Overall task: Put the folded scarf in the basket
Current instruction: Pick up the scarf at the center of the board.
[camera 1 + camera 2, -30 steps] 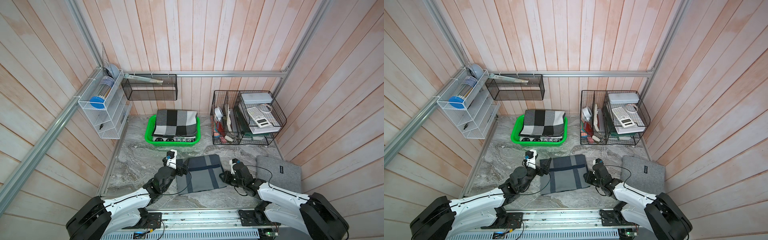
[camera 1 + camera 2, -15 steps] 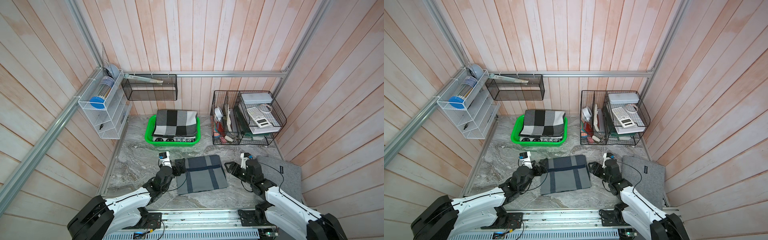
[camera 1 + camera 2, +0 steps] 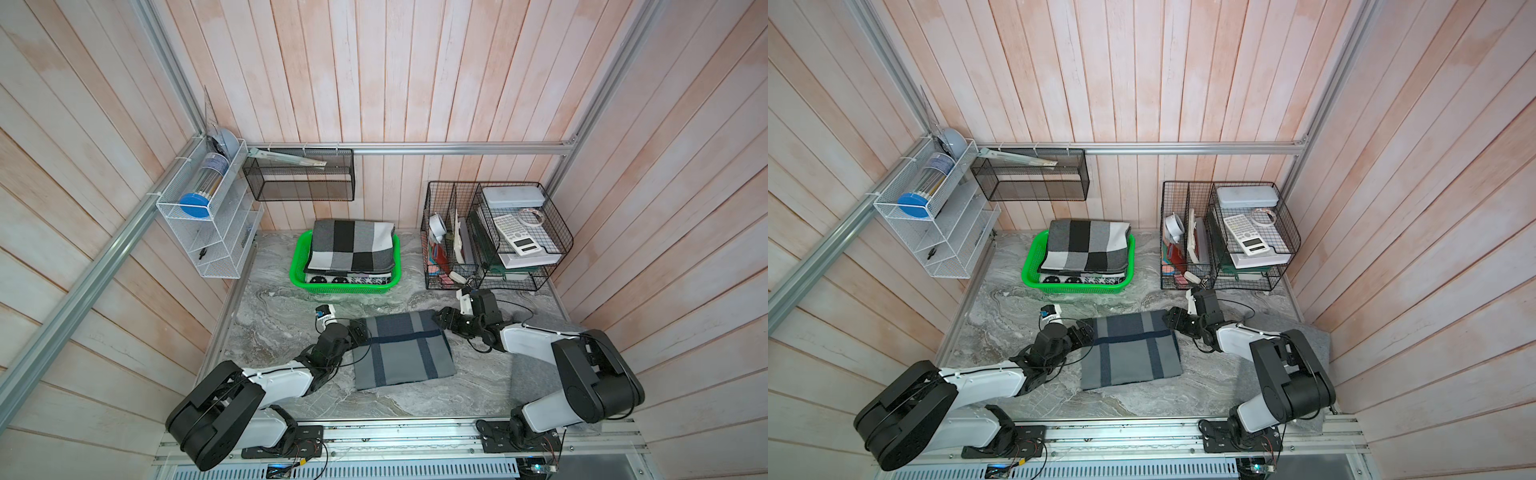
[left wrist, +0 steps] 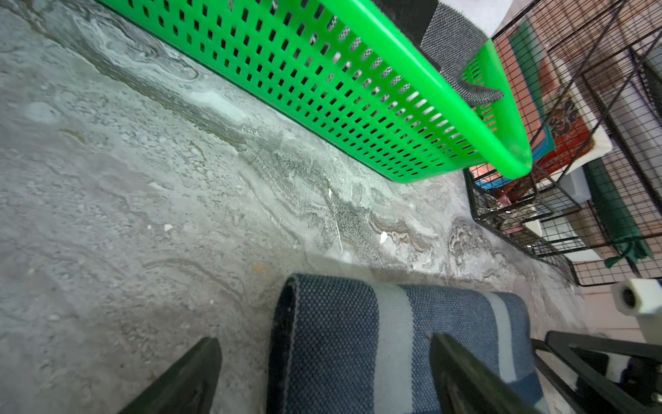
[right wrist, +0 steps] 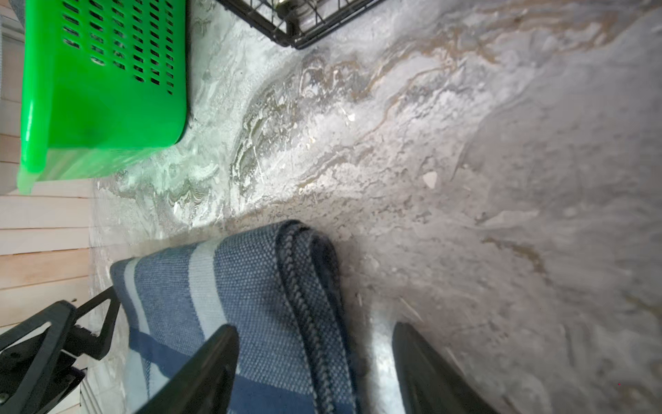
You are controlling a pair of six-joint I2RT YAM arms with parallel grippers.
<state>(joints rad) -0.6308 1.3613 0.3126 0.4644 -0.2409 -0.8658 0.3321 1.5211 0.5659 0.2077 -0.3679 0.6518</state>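
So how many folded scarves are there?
3: a grey-blue striped scarf on the marble tabletop; a black, white and grey checked scarf topping the green plastic basket; a black-and-white patterned scarf under it. More may hide below.

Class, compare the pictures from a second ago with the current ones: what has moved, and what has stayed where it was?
The right gripper drew back from the right edge of the folded scarf, then swung in to its far right corner, with its fingers open astride it. The left gripper came down and turned at the far left corner and is open. Nothing was gripped. The scarf and the basket stayed put.
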